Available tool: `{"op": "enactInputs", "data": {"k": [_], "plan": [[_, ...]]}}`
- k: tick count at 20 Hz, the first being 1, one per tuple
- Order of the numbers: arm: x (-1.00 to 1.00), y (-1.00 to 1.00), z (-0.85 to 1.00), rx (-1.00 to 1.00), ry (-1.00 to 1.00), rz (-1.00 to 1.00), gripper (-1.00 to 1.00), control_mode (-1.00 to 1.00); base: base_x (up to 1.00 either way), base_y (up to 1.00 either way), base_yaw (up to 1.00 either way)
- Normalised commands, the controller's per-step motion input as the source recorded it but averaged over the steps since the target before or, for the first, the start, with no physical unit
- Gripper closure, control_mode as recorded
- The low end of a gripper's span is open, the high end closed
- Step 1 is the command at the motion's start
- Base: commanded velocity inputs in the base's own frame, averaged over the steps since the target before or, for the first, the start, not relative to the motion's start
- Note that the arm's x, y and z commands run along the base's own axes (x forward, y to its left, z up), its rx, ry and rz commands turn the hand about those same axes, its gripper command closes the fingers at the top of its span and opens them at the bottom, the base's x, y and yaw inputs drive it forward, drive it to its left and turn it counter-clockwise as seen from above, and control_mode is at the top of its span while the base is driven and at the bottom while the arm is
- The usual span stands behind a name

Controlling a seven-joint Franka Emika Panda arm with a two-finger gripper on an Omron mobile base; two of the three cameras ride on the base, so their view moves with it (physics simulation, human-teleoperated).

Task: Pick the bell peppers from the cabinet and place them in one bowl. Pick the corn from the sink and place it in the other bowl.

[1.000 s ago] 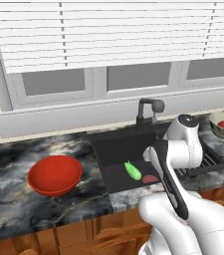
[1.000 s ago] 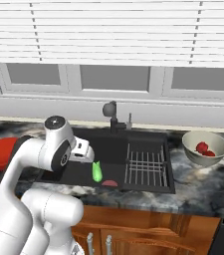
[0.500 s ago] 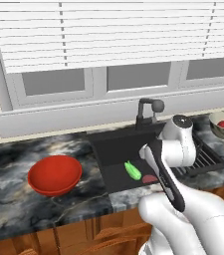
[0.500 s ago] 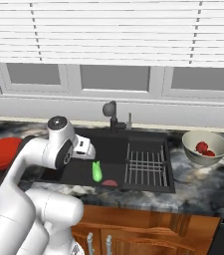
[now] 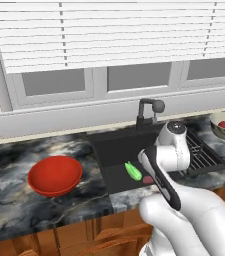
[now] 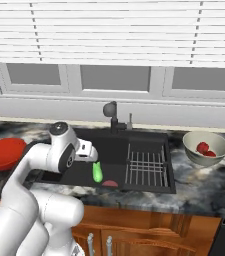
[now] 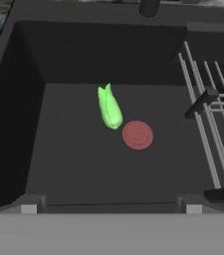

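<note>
The green corn (image 7: pixel 109 107) lies on the floor of the black sink (image 7: pixel 58 149), also seen as corn (image 5: pixel 132 171) and corn (image 6: pixel 97 172). My gripper (image 7: pixel 109 206) hangs open over the basin's near edge, the corn ahead between its wide-set fingertips (image 7: pixel 29 205) and apart from them. The red bowl (image 5: pixel 54 175) sits empty on the counter left of the sink (image 5: pixel 109 145). The pale grey bowl (image 6: pixel 205 148) on the right holds two red bell peppers (image 6: pixel 202 147). The cabinet is below the counter.
A flat pink disc (image 7: pixel 137 135) lies right beside the corn's near end. A wire drain rack (image 7: pixel 213 114) fills the sink's right side, and the black tap (image 5: pixel 146 110) stands behind the basin. Marbled counter runs along both sides, below a window with blinds.
The hand has crept slightly further over the sink toward the corn. The jaws stay open and the corn has not moved.
</note>
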Motion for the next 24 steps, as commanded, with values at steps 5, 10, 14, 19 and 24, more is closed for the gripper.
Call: {"op": "enactInputs", "data": {"k": [5, 10, 14, 19, 24], "plan": [[0.00, 0.00, -0.76, -0.05, -0.10, 0.02, -1.00, -1.00, 0.00, 0.00, 0.00], [0.00, 0.19, -0.48, 0.00, -0.04, 0.04, -1.00, -1.00, 0.00, 0.00, 0.00], [0.38, 0.33, 0.32, 0.00, 0.19, 0.00, -1.00, -1.00, 0.00, 0.00, 0.00], [0.89, 0.44, 0.40, -0.03, 0.31, -0.01, -1.00, -1.00, 0.00, 0.00, 0.00], [1.00, 0.18, 0.03, 0.00, 0.31, 0.00, -1.00, -1.00, 0.00, 0.00, 0.00]]}}
